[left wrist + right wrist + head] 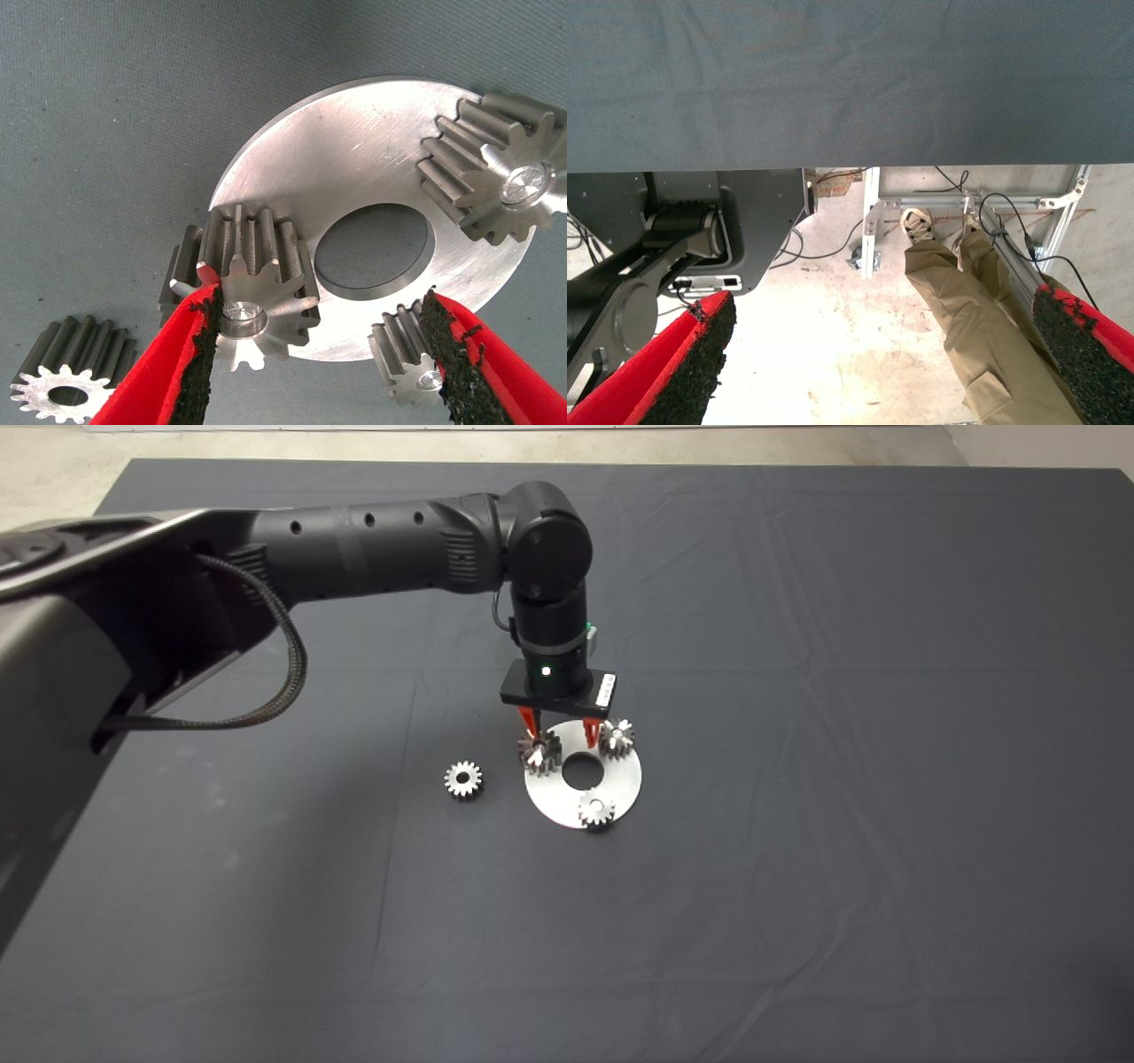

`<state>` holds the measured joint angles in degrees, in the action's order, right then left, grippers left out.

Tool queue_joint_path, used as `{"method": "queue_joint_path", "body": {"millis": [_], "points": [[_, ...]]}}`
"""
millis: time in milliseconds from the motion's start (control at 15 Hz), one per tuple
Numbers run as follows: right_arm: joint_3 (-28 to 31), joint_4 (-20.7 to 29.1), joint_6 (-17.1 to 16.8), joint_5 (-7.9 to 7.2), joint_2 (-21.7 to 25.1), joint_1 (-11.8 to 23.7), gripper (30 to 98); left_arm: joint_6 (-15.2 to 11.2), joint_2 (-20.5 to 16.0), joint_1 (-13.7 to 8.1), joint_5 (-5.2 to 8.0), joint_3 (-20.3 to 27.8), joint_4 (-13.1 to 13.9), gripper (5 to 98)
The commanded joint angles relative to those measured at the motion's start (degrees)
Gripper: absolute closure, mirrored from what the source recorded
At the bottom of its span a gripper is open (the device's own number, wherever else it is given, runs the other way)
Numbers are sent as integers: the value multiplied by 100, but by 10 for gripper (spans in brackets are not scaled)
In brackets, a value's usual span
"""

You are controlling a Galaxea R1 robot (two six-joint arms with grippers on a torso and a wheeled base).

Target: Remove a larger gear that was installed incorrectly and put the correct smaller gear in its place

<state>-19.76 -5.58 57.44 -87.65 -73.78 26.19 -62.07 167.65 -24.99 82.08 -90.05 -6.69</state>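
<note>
Larger gear [257, 283] seated on plate [354, 159] edge | left gripper [323, 354] spread wide, one pad touching teeth | risk: closing off-centre, cocking gear on pin, bumping neighbouring gear [409, 365] | right gripper [886, 354] parked, spread.

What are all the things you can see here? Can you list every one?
Mat: one, dark grey, covers the table.
Disc: one, silver with a round hole in the middle, lies on the mat.
Larger gear: one, grey steel, on the disc's edge beside a claw finger.
Other gears: two, silver, on the disc's edge.
Smaller gear: one, bright silver, alone on the mat beside the disc.
Person's legs: two, tan trousers, on the floor beyond the mat.
Left claw: one, red fingers, open over the disc.
Right claw: one, red fingers, open, parked off the mat's edge.
</note>
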Motion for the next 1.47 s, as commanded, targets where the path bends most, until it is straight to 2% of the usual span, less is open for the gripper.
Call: {"method": "queue_joint_path", "body": {"millis": [0, 133, 267, 400, 467, 533, 800, 867, 933, 1133, 1400], "points": [[26, 110, -31, -129, 16, -8, 399, 29, 31, -279, 63, 7, 232, 476], [26, 110, -31, -118, 7, -6, 399, 13, 37, -347, 63, 31, 309, 476], [26, 110, -31, -112, 7, -8, 399, 11, 37, -402, 80, 95, 318, 524], [26, 110, -23, -112, 4, -8, 399, 11, 33, -577, 268, 68, 318, 528], [26, 110, -23, -94, -1, -8, 399, 11, 28, -586, 396, 51, 300, 528], [26, 110, -31, -42, -1, -8, 399, 11, 10, -586, 466, 77, 300, 528], [26, 114, -31, -24, -1, -8, 399, -135, -329, -542, 481, 592, 221, 528], [26, 113, -31, -24, -1, -8, 399, -141, -371, -501, 476, 648, 204, 528], [26, 119, -31, -24, -1, -8, 399, -156, -395, -331, 467, 640, 203, 528], [26, 119, -31, -24, -1, -8, 399, -165, -429, -59, 466, 657, 124, 452], [35, 128, -31, -16, -2, 0, 399, -165, -456, 108, 414, 605, 11, 395]]}}
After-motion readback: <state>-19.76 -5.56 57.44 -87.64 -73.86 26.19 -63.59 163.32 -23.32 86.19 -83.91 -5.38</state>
